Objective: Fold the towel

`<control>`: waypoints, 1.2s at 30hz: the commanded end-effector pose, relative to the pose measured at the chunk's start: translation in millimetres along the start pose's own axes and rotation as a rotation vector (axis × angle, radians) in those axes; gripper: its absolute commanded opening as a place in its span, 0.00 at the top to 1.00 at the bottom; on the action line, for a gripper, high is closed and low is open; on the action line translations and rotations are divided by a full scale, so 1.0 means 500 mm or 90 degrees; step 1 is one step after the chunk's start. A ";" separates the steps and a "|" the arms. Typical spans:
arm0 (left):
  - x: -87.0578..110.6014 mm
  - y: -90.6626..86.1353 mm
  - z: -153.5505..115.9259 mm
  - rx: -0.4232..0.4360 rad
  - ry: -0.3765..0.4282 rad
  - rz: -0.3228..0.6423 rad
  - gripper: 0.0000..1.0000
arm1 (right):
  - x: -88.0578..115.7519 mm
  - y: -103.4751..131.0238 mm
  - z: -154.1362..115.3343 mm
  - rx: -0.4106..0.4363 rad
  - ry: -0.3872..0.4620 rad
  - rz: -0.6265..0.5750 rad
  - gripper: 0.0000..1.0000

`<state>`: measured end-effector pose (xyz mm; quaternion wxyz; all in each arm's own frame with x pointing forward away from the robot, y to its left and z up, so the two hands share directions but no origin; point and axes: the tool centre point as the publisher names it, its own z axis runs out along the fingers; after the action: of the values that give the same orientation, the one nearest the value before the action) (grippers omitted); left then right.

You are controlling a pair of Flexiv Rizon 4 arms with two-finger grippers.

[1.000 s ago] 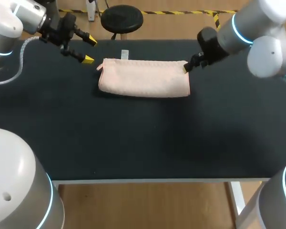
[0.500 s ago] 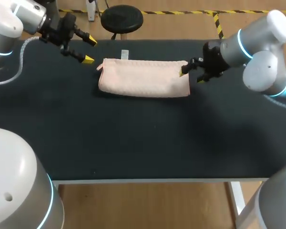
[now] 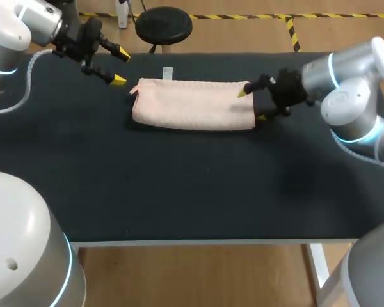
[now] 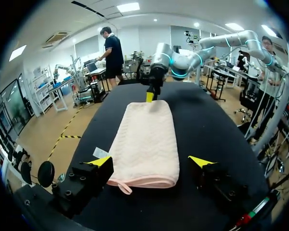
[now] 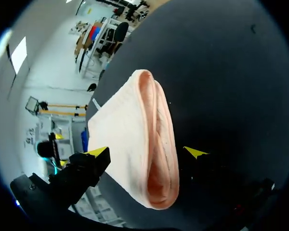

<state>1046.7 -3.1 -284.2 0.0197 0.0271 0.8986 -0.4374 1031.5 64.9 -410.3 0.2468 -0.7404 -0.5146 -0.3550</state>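
pink towel (image 3: 192, 104): folded into a long band, lying flat near the far edge of the black worktop (image 3: 179, 192). its long edges run side to side, with a hanging loop (image 4: 125, 187) at the left end. a broad stretch of worktop lies on its near side. white tag (image 3: 168, 73): just beyond the towel's far edge. right gripper (image 3: 251, 105): wide open, fingers straddling the towel's layered right end, not clamped. left gripper (image 3: 118, 66): wide open, holding nothing, just off the towel's left end.

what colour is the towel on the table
The towel is pale pink, with a quilted weave in the same colour; it shows best in the left wrist view.
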 end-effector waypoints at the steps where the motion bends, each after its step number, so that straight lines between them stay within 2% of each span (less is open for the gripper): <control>1: 0.000 0.001 0.000 0.001 0.000 0.001 0.00 | -0.006 0.005 0.018 0.004 0.057 0.040 0.00; 9: 0.000 0.001 0.000 0.001 0.000 0.001 0.00 | 0.012 0.005 0.037 0.013 0.044 0.002 0.00; 10: 0.000 0.001 0.000 0.001 0.000 0.001 0.00 | 0.016 0.005 0.039 0.015 0.038 -0.007 0.04; 11: 0.000 0.001 0.000 0.001 0.000 0.001 0.00 | 0.019 0.005 0.041 0.016 0.037 -0.013 0.18; 14: 0.000 0.001 0.000 0.001 0.000 0.001 0.00 | 0.022 0.005 0.045 0.017 0.018 -0.031 0.71; 15: 0.000 0.001 0.000 0.001 0.000 0.001 0.00 | 0.023 0.005 0.045 0.017 0.007 -0.039 1.00; 25: 0.000 0.001 0.000 0.001 0.000 0.001 0.00 | 0.062 0.001 0.036 -0.008 -0.155 -0.143 1.00; 31: 0.000 0.001 0.000 0.001 0.000 0.001 0.00 | 0.123 0.007 0.045 -0.015 -0.202 -0.187 1.00; 36: 0.000 0.001 0.000 0.001 0.000 0.001 0.00 | 0.198 0.000 0.077 -0.010 -0.222 -0.235 1.00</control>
<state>1046.7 -3.3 -284.2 0.0197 0.0271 0.8986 -0.4374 1054.6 133.2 -366.4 0.1167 -0.6722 -0.6612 -0.3120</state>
